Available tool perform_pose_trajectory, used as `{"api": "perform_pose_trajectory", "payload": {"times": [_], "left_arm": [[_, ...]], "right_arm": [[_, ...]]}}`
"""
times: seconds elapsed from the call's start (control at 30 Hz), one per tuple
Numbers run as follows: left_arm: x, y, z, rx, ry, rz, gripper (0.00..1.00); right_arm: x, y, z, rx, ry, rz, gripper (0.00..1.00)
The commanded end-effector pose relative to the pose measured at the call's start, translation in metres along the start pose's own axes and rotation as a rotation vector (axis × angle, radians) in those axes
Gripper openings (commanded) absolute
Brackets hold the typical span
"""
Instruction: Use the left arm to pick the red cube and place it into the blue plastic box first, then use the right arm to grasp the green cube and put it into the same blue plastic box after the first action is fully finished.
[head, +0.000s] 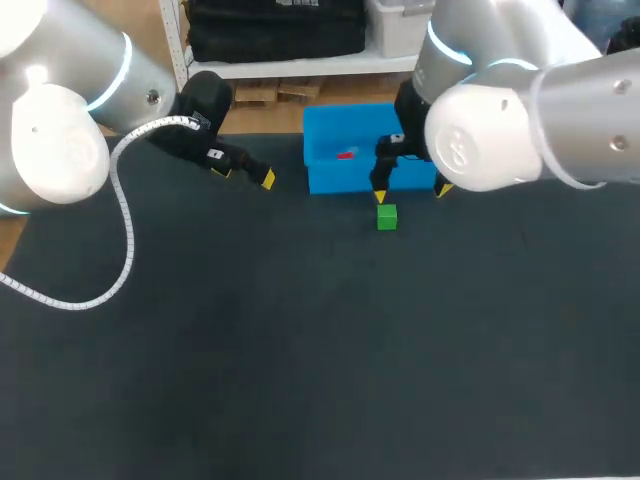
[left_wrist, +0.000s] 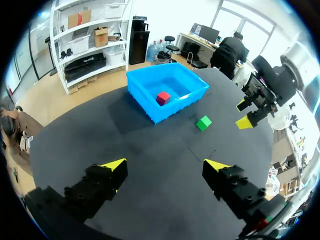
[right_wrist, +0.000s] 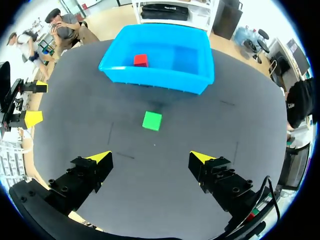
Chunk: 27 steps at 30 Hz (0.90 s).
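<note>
The red cube (head: 346, 155) (left_wrist: 163, 97) (right_wrist: 140, 60) lies inside the blue plastic box (head: 322, 180) (left_wrist: 150, 107) (right_wrist: 150, 77) at the back of the table. On the dark mat just in front of the box sits the green cube (head: 387, 216) (left_wrist: 203, 122) (right_wrist: 152, 120). My right gripper (head: 410, 193) (right_wrist: 150, 159) hangs open above the green cube, nothing between its fingers. To the left of the box my left gripper (head: 245, 175) (left_wrist: 165, 166) is open and empty, well away from both cubes.
A white cable (head: 120, 240) from the left arm loops over the left part of the mat. The dark mat (head: 300, 360) stretches wide in front of the box and cubes.
</note>
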<state>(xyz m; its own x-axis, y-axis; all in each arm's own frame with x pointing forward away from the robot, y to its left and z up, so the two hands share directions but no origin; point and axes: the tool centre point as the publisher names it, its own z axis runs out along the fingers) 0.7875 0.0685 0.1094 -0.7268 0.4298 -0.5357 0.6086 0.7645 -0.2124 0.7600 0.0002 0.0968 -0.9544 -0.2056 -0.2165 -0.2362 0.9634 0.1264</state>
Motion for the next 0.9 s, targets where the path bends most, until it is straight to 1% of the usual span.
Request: {"api": "perform_pose_trajectory", "payload": {"times": [0.03,0.33,0.7,0.8,0.9], "left_arm": [[0.001,0.001,0.0,0.005,-0.003,0.003,1.0],[0.001,0.001,0.0,0.005,-0.003,0.003,1.0],[0.001,0.001,0.0,0.005,-0.003,0.003,1.0],[0.001,0.001,0.0,0.005,-0.003,0.003,1.0],[0.001,0.001,0.0,0.005,-0.003,0.003,1.0]], "right_arm": [[-0.012,0.007,0.01,0.006,0.033,0.0,1.0],[-0.022,0.01,0.026,0.029,0.05,0.005,1.0],[-0.026,0.009,0.045,0.052,0.074,0.028,1.0],[-0.027,0.008,0.05,0.063,0.079,0.033,1.0],[-0.026,0.008,0.055,0.09,0.104,0.03,1.0]]}}
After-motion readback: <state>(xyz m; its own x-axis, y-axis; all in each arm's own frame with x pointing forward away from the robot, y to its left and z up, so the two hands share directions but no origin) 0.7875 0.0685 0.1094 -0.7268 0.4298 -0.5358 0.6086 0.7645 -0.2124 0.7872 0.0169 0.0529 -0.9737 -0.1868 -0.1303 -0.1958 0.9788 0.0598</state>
